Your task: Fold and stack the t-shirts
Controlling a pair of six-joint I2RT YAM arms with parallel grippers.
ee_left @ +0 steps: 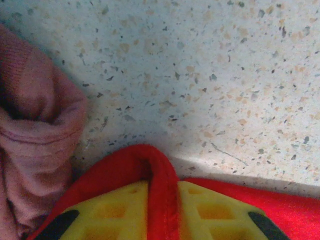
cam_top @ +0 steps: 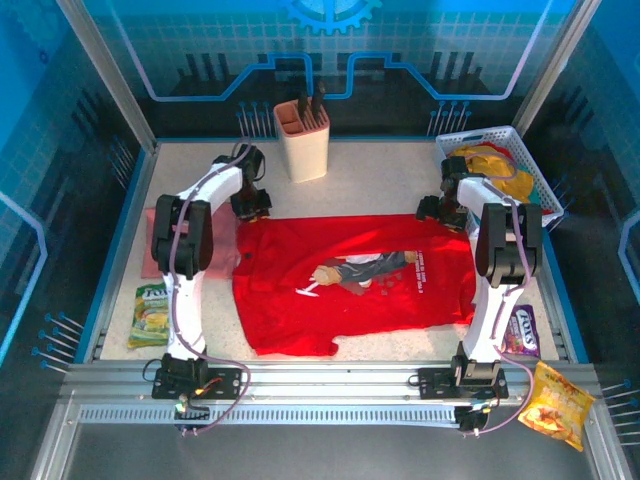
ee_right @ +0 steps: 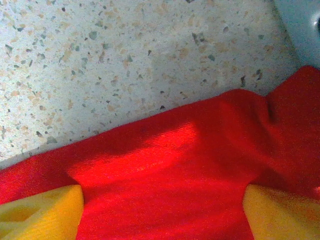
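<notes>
Red t-shirt (cam_top: 350,280) spread flat on the table (cam_top: 380,170).
Its far edge is pinched by the left gripper (cam_top: 250,205) (ee_left: 161,200); the right gripper (cam_top: 440,210) (ee_right: 160,212) is spread open over it. Yellow t-shirts (cam_top: 492,165) are held in the white basket (cam_top: 480,134), dark utensils (cam_top: 310,100) in the beige holder (cam_top: 302,150).

The speckled worktop (cam_top: 380,170) carries a beige holder (cam_top: 302,140) at far centre, upright, with dark handles (cam_top: 312,103) standing in it.

- **White lattice basket (cam_top: 530,165):** right of the holder, in the far corner.
- **Green snack packet (cam_top: 150,313):** well to the holder's near left.
- **Purple packet (cam_top: 521,330):** well to its near right.
- **Yellow-orange packet (cam_top: 557,402):** nearer still, lying on the metal rail (cam_top: 330,380).
</notes>
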